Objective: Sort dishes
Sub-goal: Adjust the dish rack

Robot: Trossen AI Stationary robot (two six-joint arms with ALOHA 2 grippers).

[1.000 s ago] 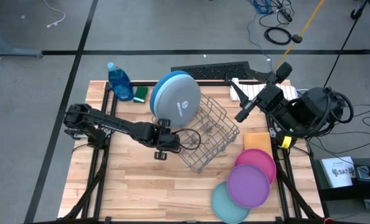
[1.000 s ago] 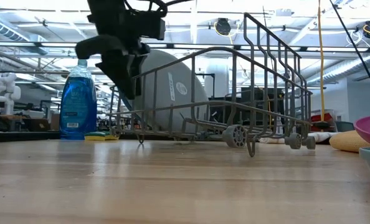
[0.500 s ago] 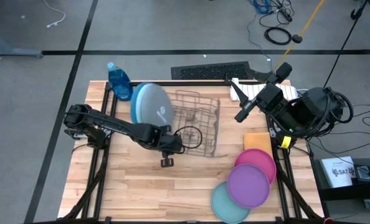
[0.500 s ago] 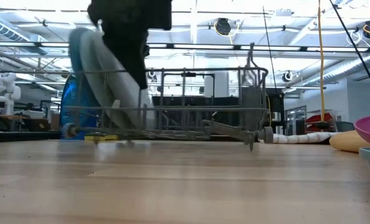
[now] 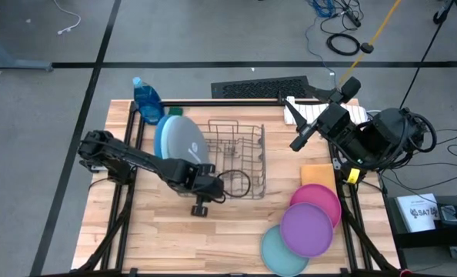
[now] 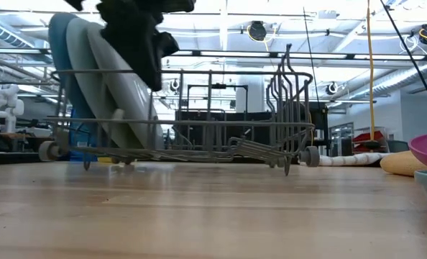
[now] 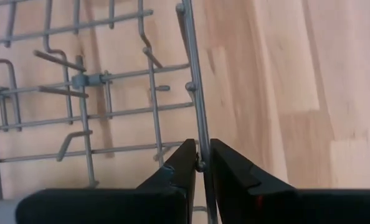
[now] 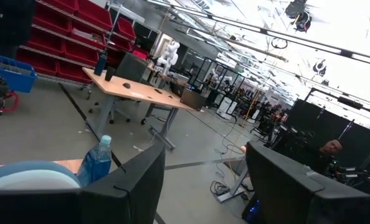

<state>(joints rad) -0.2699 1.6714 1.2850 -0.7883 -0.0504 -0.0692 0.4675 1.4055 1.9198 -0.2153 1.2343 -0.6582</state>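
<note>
The wire rack (image 5: 235, 160) stands upright on its small wheels (image 6: 49, 150) in the middle of the table. Three large dishes, blue, pale blue and grey (image 5: 179, 141), stand on edge in its left end, leaning left (image 6: 102, 79). My left gripper (image 5: 215, 188) is shut on the rack's near rim. Smaller pink (image 5: 318, 200), purple (image 5: 307, 228) and teal (image 5: 277, 251) dishes lie overlapping at the near right. My right gripper (image 5: 301, 141) hangs open above the table's far right, with nothing between its fingers (image 8: 203, 180). My left gripper pinches one wire of the rack's near top rim (image 7: 199, 144), toward its left end, between its two fingers. It comes from above, slanting down from the table's left, and the wire runs through the gap between them. The rack stands level on the table.
A blue soap bottle (image 5: 146, 100) stands at the far left corner. An orange sponge (image 5: 315, 174) lies beyond the pink dish. A black mat lies behind the table's far edge. Bare wood lies along the near left (image 5: 175, 238).
The rack, which stood askew near the middle, has swung straight and shifted toward the table's left; the large dishes in it have gone left with it. My left gripper has moved a little toward the near edge.
</note>
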